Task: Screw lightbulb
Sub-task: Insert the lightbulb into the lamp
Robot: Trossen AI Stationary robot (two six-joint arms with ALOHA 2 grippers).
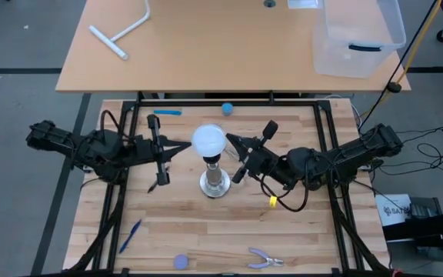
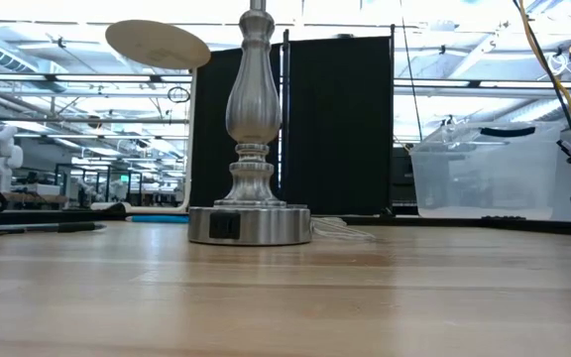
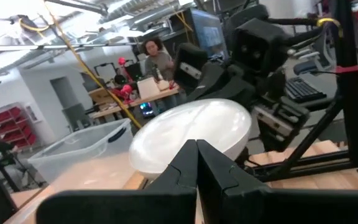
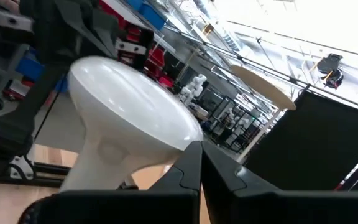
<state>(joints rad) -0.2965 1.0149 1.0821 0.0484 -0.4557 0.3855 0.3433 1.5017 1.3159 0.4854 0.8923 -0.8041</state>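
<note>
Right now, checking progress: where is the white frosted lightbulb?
High view: white frosted lightbulb sits atop the silver lamp stand at table centre, between both grippers.

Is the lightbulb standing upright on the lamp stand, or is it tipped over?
Upright. The lightbulb sits on top of the lamp stand, globe up, neck pointing down in the right wrist view. Whether it is fully screwed in: cannot tell.

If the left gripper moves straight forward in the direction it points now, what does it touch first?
Most likely the lightbulb: the left gripper points at its globe from close beside it, fingers together. The right gripper waits beyond.
</note>
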